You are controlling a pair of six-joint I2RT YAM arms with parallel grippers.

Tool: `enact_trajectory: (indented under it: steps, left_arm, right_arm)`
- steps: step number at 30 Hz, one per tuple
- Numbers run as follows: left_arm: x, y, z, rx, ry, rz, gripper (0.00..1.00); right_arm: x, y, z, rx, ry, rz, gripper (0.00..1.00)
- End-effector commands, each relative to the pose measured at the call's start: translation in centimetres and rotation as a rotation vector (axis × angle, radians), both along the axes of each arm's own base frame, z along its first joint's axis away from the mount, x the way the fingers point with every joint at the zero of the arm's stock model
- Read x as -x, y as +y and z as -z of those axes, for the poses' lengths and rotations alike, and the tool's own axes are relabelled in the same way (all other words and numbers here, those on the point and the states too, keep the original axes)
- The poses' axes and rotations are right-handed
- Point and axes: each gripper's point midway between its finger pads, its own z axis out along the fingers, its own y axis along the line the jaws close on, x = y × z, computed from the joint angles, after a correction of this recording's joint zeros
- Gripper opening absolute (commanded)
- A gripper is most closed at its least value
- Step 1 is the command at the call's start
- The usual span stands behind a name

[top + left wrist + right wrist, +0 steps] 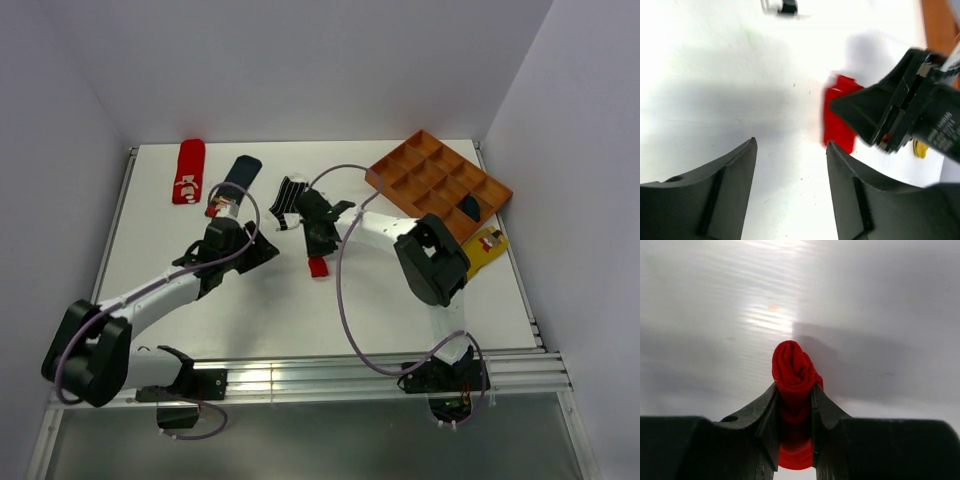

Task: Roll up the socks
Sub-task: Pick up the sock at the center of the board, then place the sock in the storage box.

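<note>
My right gripper (318, 246) is shut on a rolled red sock (318, 266), held over the middle of the table; in the right wrist view the roll (791, 365) sticks out between the closed fingers of the gripper (794, 391). My left gripper (262, 250) is open and empty just left of it. In the left wrist view the gripper (790, 150) faces the red sock (837, 120). A flat red sock with white marks (188, 171), a navy sock with a patch (236, 180) and a striped sock (287, 200) lie at the back. A mustard sock (485, 248) lies at the right.
An orange compartment tray (425, 170) stands at the back right, with a dark sock (470, 207) in one near compartment. White walls close in the table on three sides. The right arm's cable loops over the table's middle.
</note>
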Motion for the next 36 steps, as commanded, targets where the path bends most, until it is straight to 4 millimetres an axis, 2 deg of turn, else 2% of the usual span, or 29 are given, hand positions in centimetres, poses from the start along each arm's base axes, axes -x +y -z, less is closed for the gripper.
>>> enact_trajectory:
  steps: [1,2,3,4,5,6,7,8,9,10,11,13,14,16,17,18,19,20,22,25,26,27,32,36]
  left_arm:
    - [-0.8,3.0,-3.1,-0.135,-0.068,-0.078,0.63]
    - [-1.2,3.2,-5.3,-0.129,-0.115,-0.092,0.65]
    - [-0.9,4.1,-5.6,-0.152,-0.103,-0.11,0.68]
    - [-1.1,4.7,-6.5,-0.166,-0.123,-0.122,0.69]
    - [-1.3,5.1,-8.5,-0.159,-0.16,-0.136,0.7]
    - [-1.2,6.1,-8.8,-0.179,-0.15,-0.158,0.73]
    - [-1.4,7.1,-9.6,-0.204,-0.164,-0.182,0.75]
    - [-1.7,7.7,-11.6,-0.203,-0.205,-0.204,0.78]
    - [-1.8,8.5,-12.4,-0.219,-0.22,-0.23,0.8]
    - [-1.6,9.7,-12.8,-0.254,-0.217,-0.254,0.86]
    - [-1.8,10.9,-14.8,-0.268,-0.263,-0.306,0.91]
    - [-1.8,12.7,-16.5,-0.307,-0.303,-0.351,0.98]
    - [-1.6,14.0,-18.3,-0.328,-0.345,-0.398,0.99]
    - [-1.4,15.8,-20.0,-0.385,-0.391,-0.448,1.0]
    - [-1.1,16.6,-21.4,-0.398,-0.43,-0.481,1.0]
    - [-0.9,17.8,-22.0,-0.436,-0.446,-0.528,0.99]
    - [-0.7,18.4,-22.4,-0.471,-0.458,-0.538,0.99]
    - [-0.4,19.0,-22.9,-0.486,-0.473,-0.562,1.0]
    - [0.2,20.2,-22.7,-0.532,-0.483,-0.602,0.99]
    - [0.5,20.5,-22.5,-0.542,-0.523,-0.606,0.99]
    - [0.8,20.6,-21.8,-0.542,-0.529,-0.602,1.0]
    - [0.9,20.5,-21.9,-0.541,-0.547,-0.596,0.99]
    - [1.3,19.9,-20.6,-0.557,-0.577,-0.569,0.99]
    - [1.4,19.3,-20.3,-0.557,-0.591,-0.55,0.99]
  right_arm:
    - [-1.7,-5.5,-2.7,0.07,-0.059,0.029,0.0]
    - [-2.3,-6.6,-3.3,0.084,-0.076,0.035,0.0]
    - [-3.2,-8.2,-3.8,0.089,-0.086,0.063,0.0]
    - [-3.7,-9.0,-5.2,0.08,-0.117,0.068,0.0]
    - [-4.2,-10.3,-5.9,0.101,-0.136,0.062,0.0]
    - [-5.5,-12.6,-6.8,0.133,-0.167,0.107,0.0]
    - [-6.0,-14.1,-8.0,0.158,-0.194,0.127,0.0]
    - [-6.6,-15.5,-8.9,0.192,-0.218,0.125,0.0]
    - [-7.5,-17.1,-10.1,0.228,-0.254,0.154,0.0]
    - [-8.3,-19.6,-11.2,0.25,-0.278,0.203,0.0]
    - [-8.8,-21.0,-12.0,0.271,-0.3,0.217,0.0]
    - [-10.0,-23.4,-14.1,0.273,-0.353,0.259,0.0]
    - [-10.6,-25.9,-14.8,0.284,-0.368,0.306,0.0]
    - [-11.8,-27.9,-16.1,0.261,-0.406,0.345,0.0]
    - [-12.2,-30.2,-16.5,0.269,-0.41,0.395,0.0]
    - [-12.6,-31.1,-17.0,0.269,-0.422,0.412,0.0]
    - [-13.1,-32.0,-17.0,0.276,-0.432,0.423,0.0]
    - [-13.3,-33.6,-17.0,0.311,-0.437,0.441,0.0]
    - [-13.9,-35.1,-16.5,0.367,-0.445,0.446,0.0]
    - [-14.3,-37.1,-15.5,0.428,-0.46,0.419,0.0]
    - [-14.2,-36.7,-14.2,0.421,-0.444,0.382,0.0]
    - [-14.3,-38.3,-14.0,0.426,-0.458,0.402,0.0]
    - [-13.3,-39.2,-10.5,0.417,-0.412,0.361,0.0]
    - [-12.2,-40.0,-9.2,0.452,-0.398,0.375,0.0]
